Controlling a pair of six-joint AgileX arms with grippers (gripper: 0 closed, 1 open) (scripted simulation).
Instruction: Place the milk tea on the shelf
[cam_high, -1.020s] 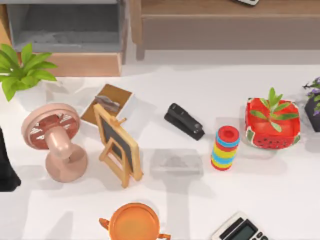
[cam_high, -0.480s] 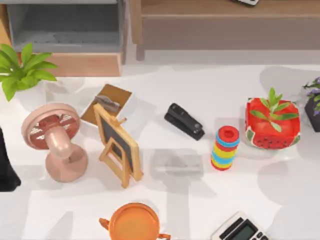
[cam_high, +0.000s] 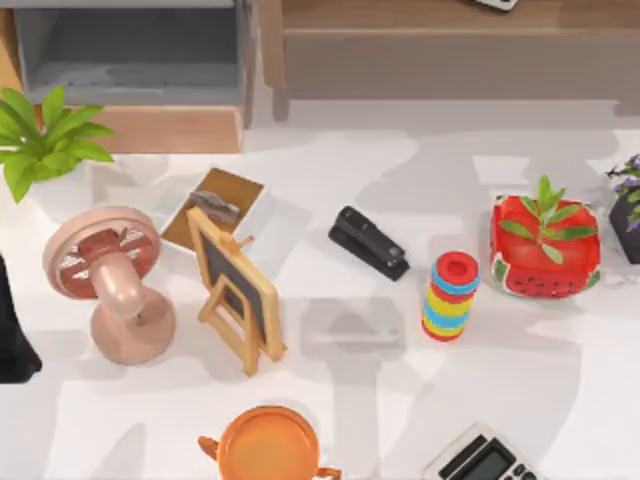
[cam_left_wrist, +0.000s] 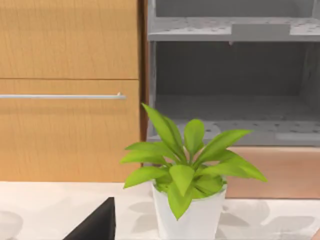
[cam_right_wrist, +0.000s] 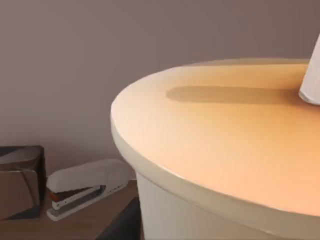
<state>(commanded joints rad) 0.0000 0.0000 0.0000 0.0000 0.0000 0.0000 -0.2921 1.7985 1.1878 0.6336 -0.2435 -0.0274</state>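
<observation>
milk tea cup (cam_right_wrist: 220, 160) close up in right wrist view, white stapler (cam_right_wrist: 82, 187) behind it on wood, grey shelf (cam_left_wrist: 232, 90) open and bare behind potted plant (cam_left_wrist: 187, 175), cannot tell either gripper's fingers

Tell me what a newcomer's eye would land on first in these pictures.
In the right wrist view, a big cream cup with a peach lid looms close, a pale stapler on wood beyond it. From above, the red watermelon planter at the table's right and the rainbow ring stack beside it stand out. The pink fan sits at the left.
</observation>
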